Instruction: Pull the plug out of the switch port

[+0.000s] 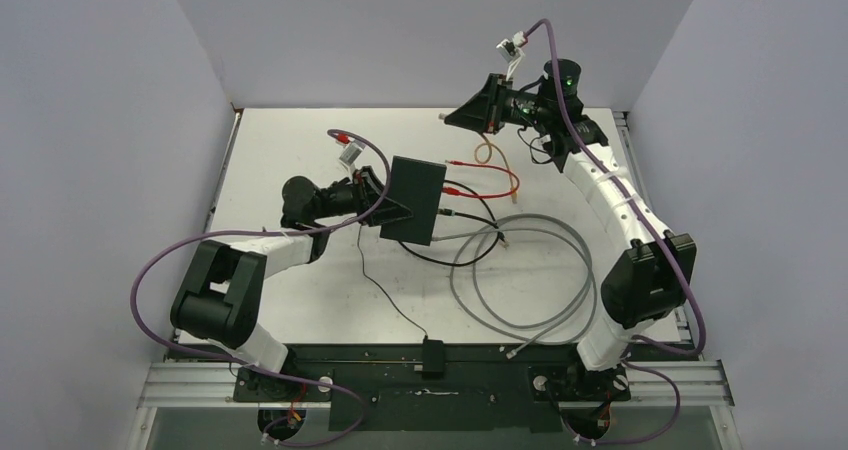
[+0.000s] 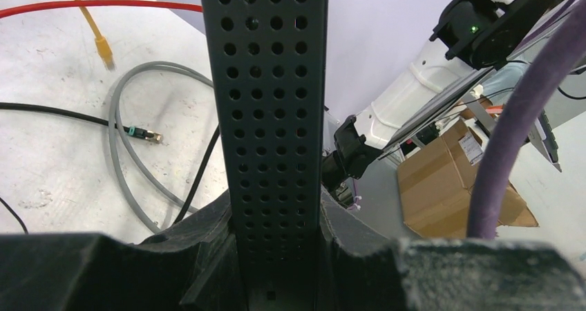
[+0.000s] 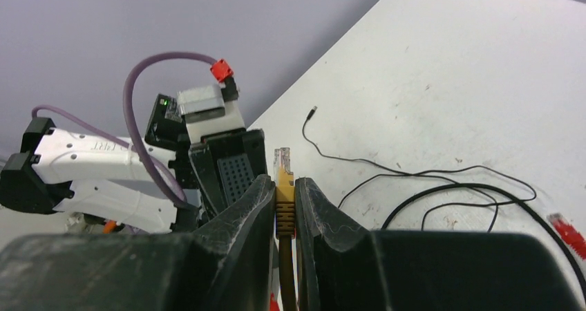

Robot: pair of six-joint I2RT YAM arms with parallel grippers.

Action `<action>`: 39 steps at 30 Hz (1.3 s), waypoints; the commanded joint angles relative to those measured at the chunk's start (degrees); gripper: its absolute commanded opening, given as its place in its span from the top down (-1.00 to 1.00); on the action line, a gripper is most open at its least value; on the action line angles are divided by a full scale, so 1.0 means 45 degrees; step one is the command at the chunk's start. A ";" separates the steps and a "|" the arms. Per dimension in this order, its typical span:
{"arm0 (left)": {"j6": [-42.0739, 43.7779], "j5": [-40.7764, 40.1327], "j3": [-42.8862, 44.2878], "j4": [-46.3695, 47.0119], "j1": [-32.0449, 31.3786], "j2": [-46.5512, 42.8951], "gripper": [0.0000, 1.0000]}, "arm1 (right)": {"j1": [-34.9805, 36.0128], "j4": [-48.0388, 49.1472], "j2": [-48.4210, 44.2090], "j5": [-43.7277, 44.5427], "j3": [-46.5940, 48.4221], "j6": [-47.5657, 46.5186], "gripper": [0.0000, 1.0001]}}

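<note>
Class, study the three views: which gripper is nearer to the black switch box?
Left. The left gripper is clamped on the switch at one edge. The right gripper is well apart from it, toward the far side of the table, shut on a yellow plug.

Black switch point(image 2: 271, 117) dotted with round holes, yellow plug point(image 3: 285, 186), red cable point(image 2: 104, 5), grey cable point(image 1: 522, 305), white table point(image 1: 290, 155)

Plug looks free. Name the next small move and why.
Probably lower the right gripper and release the yellow plug onto the table: its tip shows bare above the shut jaws, well away from the switch clamped by the left gripper.
</note>
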 commanded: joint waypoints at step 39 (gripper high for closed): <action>0.7373 -0.4608 -0.0860 -0.9669 0.0451 -0.5479 1.00 | -0.2256 -0.2004 0.4435 0.4831 0.4999 -0.2621 0.89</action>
